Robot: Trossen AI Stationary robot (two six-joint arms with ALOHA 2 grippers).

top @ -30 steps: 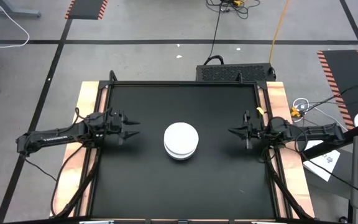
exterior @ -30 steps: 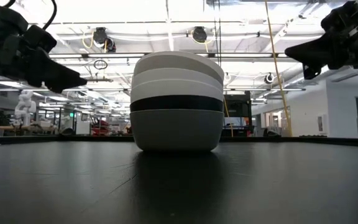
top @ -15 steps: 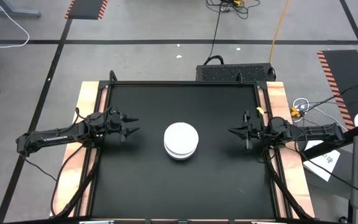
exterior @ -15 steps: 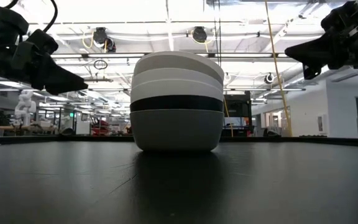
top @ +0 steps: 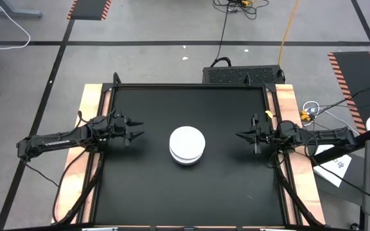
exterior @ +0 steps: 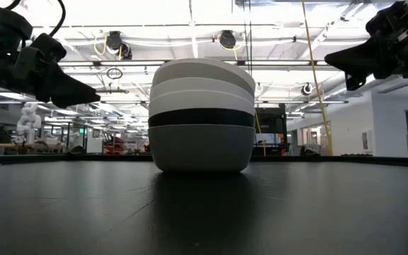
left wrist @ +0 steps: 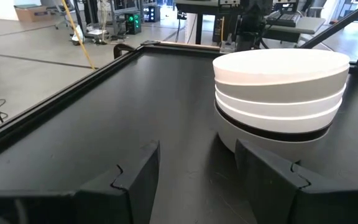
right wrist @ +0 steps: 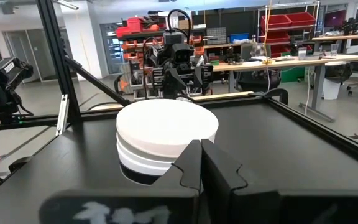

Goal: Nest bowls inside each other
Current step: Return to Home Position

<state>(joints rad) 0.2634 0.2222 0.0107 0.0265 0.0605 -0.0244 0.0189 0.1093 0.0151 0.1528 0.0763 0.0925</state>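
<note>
The bowls [top: 187,145] stand as one nested stack in the middle of the black table. In the low view the stack [exterior: 201,117] shows a dark grey bowl at the bottom, resting on the mat, then a black rim, white rims and a pale top. My left gripper [top: 139,128] hovers open at the table's left side, pointing at the stack [left wrist: 278,93] from a short way off. My right gripper [top: 238,135] hovers shut at the right side, also pointing at the stack [right wrist: 166,134]. Neither touches a bowl.
The black mat [top: 146,186] is bounded by a raised dark frame and wooden side strips [top: 286,102]. A black box [top: 243,75] sits on the floor beyond the far edge. Bare mat lies all around the stack.
My left gripper has swung its fingers a little toward the table's far edge, staying open and staying in its place. The stack and my right gripper have not moved.
</note>
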